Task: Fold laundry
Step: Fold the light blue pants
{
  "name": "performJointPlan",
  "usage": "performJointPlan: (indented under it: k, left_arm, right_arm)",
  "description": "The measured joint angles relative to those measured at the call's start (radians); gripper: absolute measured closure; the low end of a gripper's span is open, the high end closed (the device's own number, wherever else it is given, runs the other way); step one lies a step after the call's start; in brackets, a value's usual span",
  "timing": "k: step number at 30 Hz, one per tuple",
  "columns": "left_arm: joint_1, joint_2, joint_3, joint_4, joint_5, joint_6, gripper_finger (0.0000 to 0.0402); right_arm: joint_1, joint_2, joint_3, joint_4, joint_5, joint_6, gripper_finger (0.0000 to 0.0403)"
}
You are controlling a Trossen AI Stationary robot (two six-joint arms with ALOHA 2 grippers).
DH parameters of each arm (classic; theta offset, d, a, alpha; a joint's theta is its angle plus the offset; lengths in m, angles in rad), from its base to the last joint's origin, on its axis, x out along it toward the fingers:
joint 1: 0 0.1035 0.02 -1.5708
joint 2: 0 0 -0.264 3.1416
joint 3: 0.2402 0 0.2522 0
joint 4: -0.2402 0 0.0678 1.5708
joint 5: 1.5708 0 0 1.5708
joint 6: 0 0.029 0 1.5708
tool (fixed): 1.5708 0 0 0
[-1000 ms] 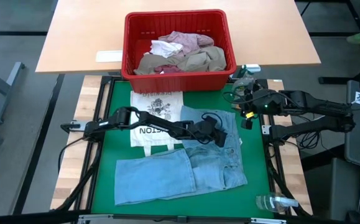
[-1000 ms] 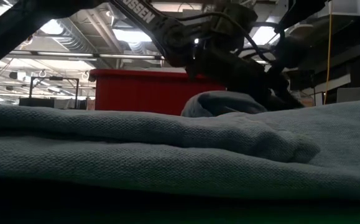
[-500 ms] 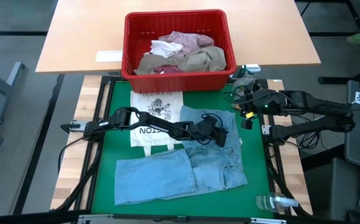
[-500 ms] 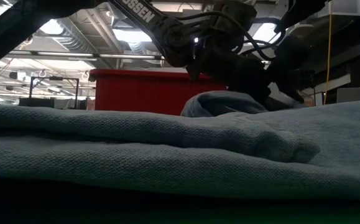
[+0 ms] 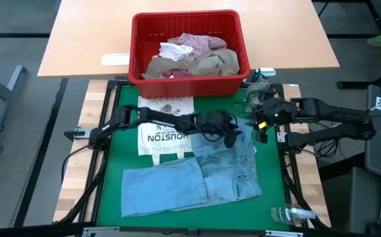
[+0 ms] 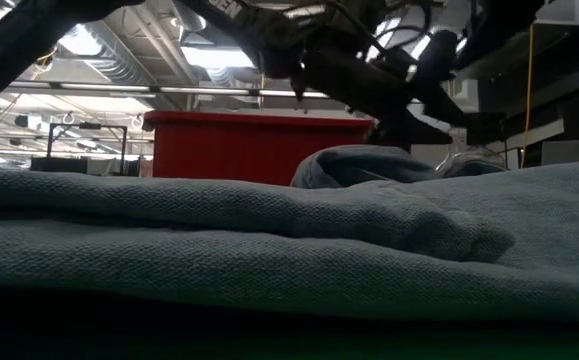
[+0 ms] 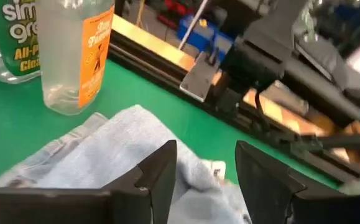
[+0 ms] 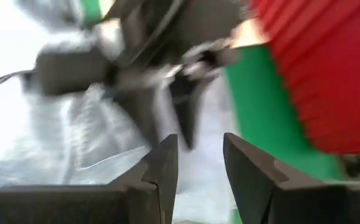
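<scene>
Centrally, red basket holding crumpled garments, jeans outside

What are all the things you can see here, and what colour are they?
jeans: one pair, light blue, spread on the green mat, partly folded
tote bag: one, white with dark print, on the mat behind the jeans
basket: one, red, on the wooden table, holding a pile of clothes
clothes: several, pink, white and tan, inside the basket
bottles: three, clear plastic, on the mat's edge
mat: one, green
left gripper: open, above the jeans' waistband
right gripper: open, by the mat's right edge
</scene>
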Motion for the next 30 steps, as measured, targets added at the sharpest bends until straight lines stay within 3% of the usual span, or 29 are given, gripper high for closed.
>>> performJointPlan:
  k: [7, 13, 21, 26, 30]
  left_arm:
    - [0.016, -0.128, 0.000, -0.407, 0.082, 0.050, 0.0275]
    - [-0.021, -0.162, 0.000, -0.664, 0.088, 0.050, 0.0291]
    - [-0.082, -0.162, 0.000, -0.814, 0.026, 0.050, 0.0305]
    - [-0.107, -0.160, 0.000, -0.825, 0.000, 0.051, 0.0305]
    - [-0.121, -0.156, 0.000, -0.827, 0.000, 0.051, 0.0305]
  right_arm:
    - [0.000, 0.000, -0.174, 0.156, -0.070, 0.036, 0.0275]
    - [0.000, 0.004, -0.287, 0.368, -0.206, 0.057, 0.0275]
    - [0.000, 0.099, -0.410, 0.555, -0.212, 0.122, 0.0275]
    - [0.001, 0.193, -0.436, 0.535, -0.297, 0.122, 0.0275]
    - [0.001, 0.232, -0.438, 0.423, -0.359, 0.114, 0.0275]
